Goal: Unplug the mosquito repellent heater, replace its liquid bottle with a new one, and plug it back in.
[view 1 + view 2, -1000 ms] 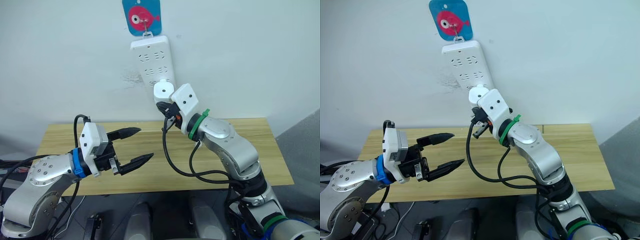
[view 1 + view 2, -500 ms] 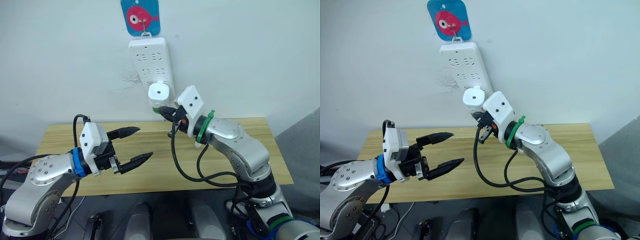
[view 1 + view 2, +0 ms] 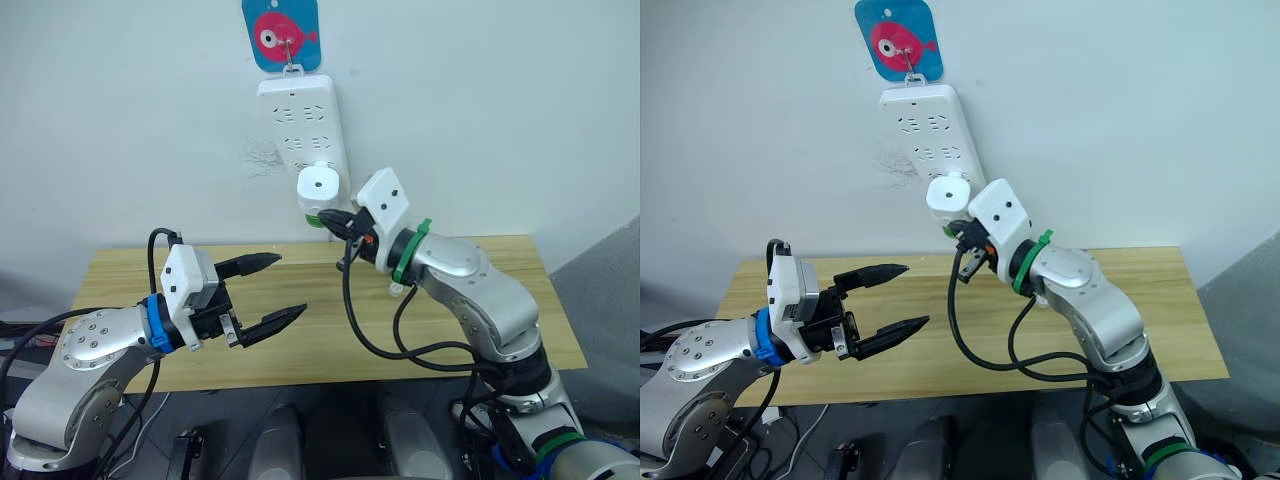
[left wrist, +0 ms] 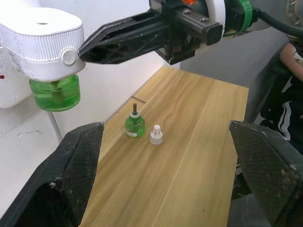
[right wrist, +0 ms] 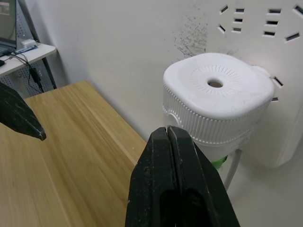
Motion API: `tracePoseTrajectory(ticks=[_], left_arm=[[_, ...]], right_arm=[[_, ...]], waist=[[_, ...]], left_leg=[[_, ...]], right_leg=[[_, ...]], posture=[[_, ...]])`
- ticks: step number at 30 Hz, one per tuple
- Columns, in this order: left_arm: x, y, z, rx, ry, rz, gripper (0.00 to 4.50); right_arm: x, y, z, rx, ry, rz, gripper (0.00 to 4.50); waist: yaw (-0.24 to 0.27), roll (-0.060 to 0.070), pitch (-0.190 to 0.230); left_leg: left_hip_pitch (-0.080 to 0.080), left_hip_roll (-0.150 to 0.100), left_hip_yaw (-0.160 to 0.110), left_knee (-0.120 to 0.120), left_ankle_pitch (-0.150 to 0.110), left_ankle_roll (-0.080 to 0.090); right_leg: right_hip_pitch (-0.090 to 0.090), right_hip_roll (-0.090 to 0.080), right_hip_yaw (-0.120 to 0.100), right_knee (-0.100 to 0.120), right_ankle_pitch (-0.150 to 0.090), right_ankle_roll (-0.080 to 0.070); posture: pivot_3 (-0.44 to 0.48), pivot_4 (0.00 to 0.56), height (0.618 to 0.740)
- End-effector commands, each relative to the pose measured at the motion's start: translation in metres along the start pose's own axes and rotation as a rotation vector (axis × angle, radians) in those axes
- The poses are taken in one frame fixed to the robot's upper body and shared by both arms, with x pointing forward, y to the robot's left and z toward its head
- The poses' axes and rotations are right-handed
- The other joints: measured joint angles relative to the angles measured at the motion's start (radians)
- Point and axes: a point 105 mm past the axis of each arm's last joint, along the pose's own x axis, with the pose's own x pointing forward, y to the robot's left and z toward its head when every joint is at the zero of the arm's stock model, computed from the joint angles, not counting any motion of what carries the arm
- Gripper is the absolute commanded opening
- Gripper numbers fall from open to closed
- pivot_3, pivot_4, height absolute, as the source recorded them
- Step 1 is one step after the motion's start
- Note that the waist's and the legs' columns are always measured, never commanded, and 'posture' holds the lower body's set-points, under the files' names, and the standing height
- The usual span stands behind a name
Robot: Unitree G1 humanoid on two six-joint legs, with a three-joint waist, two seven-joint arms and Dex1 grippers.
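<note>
**Heater seated in wall strip, right fingers closed beside it**

While the mosquito repellent heater (image 3: 318,186) sits plugged into the lower end of the white power strip (image 3: 302,125) hung on the wall, neither gripper holds it. Its round vent hole faces upward, and a green liquid bottle (image 4: 55,93) is fitted in its underside. The strip hangs from a hook on a blue card bearing a red fish (image 3: 283,32).

The right gripper (image 3: 331,215) is raised to the wall, with its tip just beside and slightly below the heater. Its fingers (image 5: 171,189) are pressed together with nothing between them. In the left wrist view the closed tip reaches to the heater's ribbed side; actual contact cannot be confirmed.

The left gripper (image 3: 275,293) hovers above the left part of the wooden table (image 3: 500,290), well apart from the heater and pointing toward the right arm. Its fingers (image 3: 252,265) are spread wide apart and empty.

On the table, near the wall and below the strip, a second green bottle (image 4: 134,125) stands upright with its wick exposed. A small white cap (image 4: 155,134) stands just beside it, not touching. A white cable (image 4: 54,125) drops from the strip along the wall. A black cable (image 3: 375,340) loops below the right forearm. A person's sleeve (image 4: 290,56) is visible beyond the table edge in the left wrist view.
</note>
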Motion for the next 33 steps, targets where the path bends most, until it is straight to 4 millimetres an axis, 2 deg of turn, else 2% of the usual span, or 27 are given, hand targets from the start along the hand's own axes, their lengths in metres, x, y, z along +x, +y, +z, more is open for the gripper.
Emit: tracePoseTrajectory(ticks=[1, 12, 21, 33], left_arm=[[0.001, -0.001, 0.004, 0.019, -0.021, -0.009, 4.50], [0.002, -0.002, 0.004, 0.017, -0.022, -0.013, 4.50], [0.003, -0.002, 0.004, 0.016, -0.024, -0.013, 4.50], [0.004, -0.002, 0.005, 0.017, -0.029, -0.018, 4.50]], right_arm=[[0.001, -0.004, 0.011, -0.039, -0.035, -0.029, 0.01], [0.004, -0.013, 0.014, -0.041, -0.045, -0.073, 0.01], [-0.003, -0.018, 0.019, -0.042, -0.052, -0.074, 0.01], [-0.006, -0.012, 0.025, -0.028, -0.068, -0.034, 0.01]], waist=[[0.000, 0.000, 0.000], [0.000, 0.000, 0.000], [0.000, 0.000, 0.000], [0.000, 0.000, 0.000]], left_leg=[[0.000, 0.000, 0.000, 0.000, 0.000, 0.000], [0.000, 0.000, 0.000, 0.000, 0.000, 0.000], [0.000, 0.000, 0.000, 0.000, 0.000, 0.000], [0.000, 0.000, 0.000, 0.001, 0.000, 0.000]], right_leg=[[0.000, 0.000, 0.000, 0.000, 0.000, 0.000], [0.000, 0.000, 0.000, 0.000, 0.000, 0.000], [0.000, 0.000, 0.000, 0.000, 0.000, 0.000], [0.000, 0.000, 0.000, 0.000, 0.000, 0.000]], posture=[[-0.055, 0.192, 0.725], [-0.054, 0.195, 0.725], [-0.058, 0.195, 0.725], [-0.061, 0.195, 0.725]])
